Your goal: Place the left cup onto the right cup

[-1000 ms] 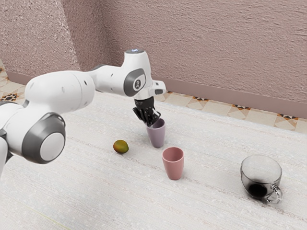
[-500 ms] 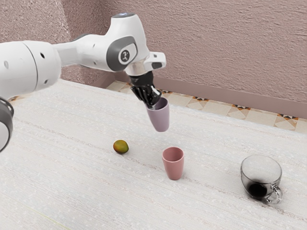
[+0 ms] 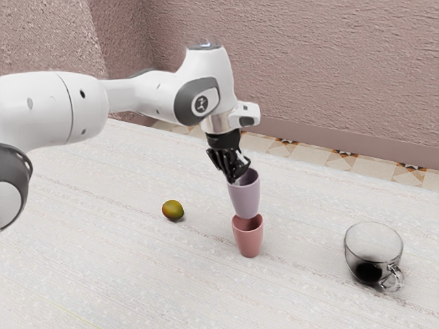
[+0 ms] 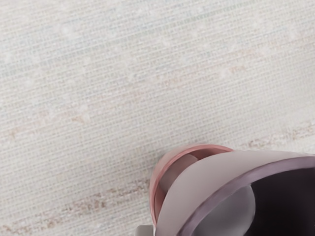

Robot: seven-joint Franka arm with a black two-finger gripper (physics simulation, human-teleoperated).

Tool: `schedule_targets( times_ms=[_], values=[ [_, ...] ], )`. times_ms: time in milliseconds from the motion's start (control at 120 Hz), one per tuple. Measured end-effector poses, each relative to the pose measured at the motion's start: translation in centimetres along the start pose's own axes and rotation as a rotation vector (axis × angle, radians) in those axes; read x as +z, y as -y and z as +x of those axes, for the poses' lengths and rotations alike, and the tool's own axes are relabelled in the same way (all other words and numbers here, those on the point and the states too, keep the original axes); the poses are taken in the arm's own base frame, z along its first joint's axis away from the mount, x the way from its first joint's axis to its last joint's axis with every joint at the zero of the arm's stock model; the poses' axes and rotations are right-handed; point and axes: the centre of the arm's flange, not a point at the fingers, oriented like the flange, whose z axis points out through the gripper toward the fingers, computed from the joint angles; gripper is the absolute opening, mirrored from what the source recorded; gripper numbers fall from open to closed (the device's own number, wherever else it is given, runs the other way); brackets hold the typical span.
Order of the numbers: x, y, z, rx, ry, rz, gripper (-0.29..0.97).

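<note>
My gripper (image 3: 237, 175) pinches purple cup (image 3: 245, 197) by rim, 11 o'clock side, so base's free to nest in pink cup (image 3: 247, 238).

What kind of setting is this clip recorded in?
Likely a simulated home room, not a lab: a pale woven-textured table, rough pink plaster walls and patterned floor tiles beyond it. Tableware points the same way: a lilac cup, a pink cup, a glass mug.
</note>
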Motion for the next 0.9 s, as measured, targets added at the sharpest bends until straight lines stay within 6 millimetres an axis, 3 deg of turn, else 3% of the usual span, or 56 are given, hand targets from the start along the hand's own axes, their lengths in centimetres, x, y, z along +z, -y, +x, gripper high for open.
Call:
schedule_targets(
  times_ms=[542,750,900],
  values=[
    [5.7,0.5,0.7,-0.018,0.064,0.003,-0.10],
    [6.1,0.1,0.9,-0.021,0.050,-0.015,0.31],
    [2.7,-0.4,0.1,-0.014,0.011,-0.022,0.50]
  ],
)
